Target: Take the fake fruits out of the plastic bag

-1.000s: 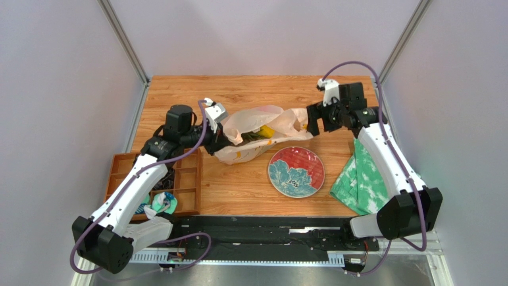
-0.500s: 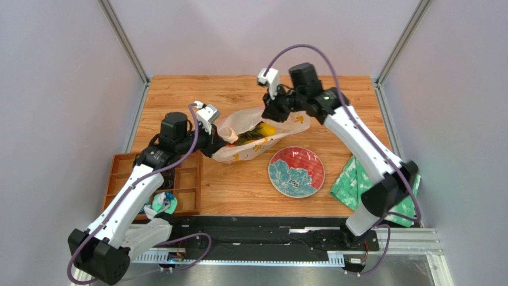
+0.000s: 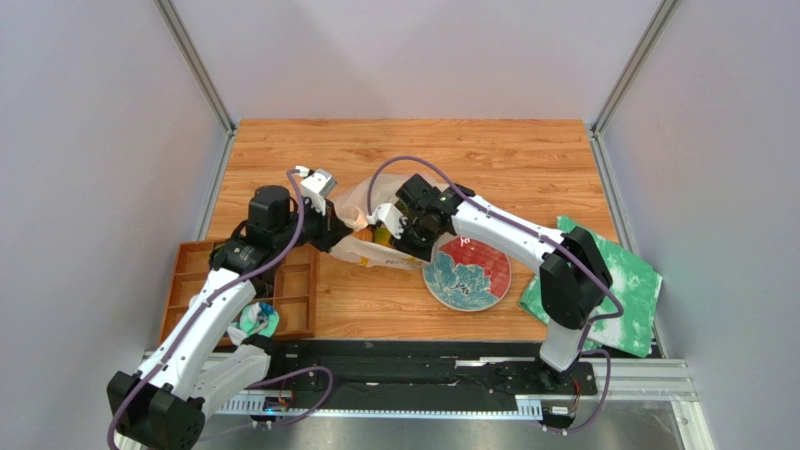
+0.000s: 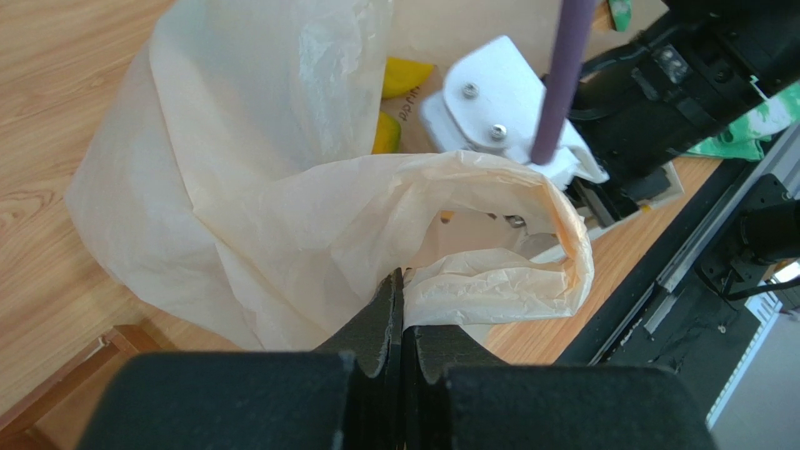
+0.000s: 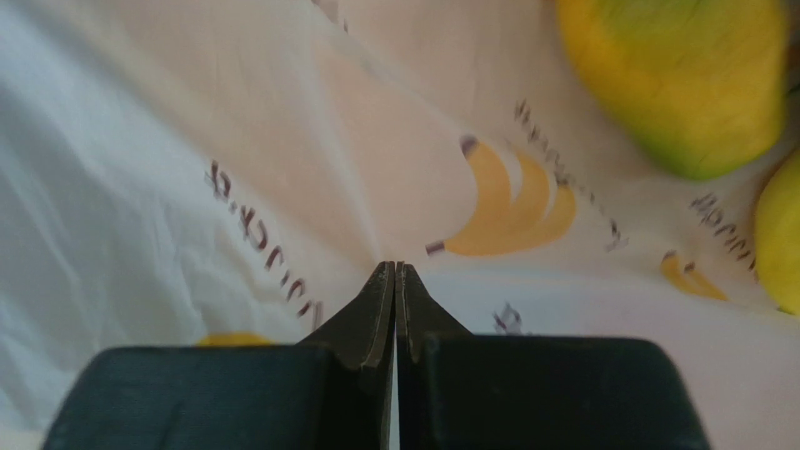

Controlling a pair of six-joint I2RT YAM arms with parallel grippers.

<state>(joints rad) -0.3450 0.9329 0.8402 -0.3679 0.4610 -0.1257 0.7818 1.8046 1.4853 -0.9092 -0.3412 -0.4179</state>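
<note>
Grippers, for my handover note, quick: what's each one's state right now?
Left gripper: shut, pinching the crinkly translucent white banana-print plastic bag.
Right gripper: shut, tips apparently pinching the same bag's film.

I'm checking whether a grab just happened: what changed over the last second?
The right arm swung left from the bag's right end and came down onto the plastic bag. Its jaws went from open to shut and appear to pinch the film. The bag bunched up toward the left. The left arm kept its jaws pinched on a handle loop. The plate and wooden tray stayed put.
</note>
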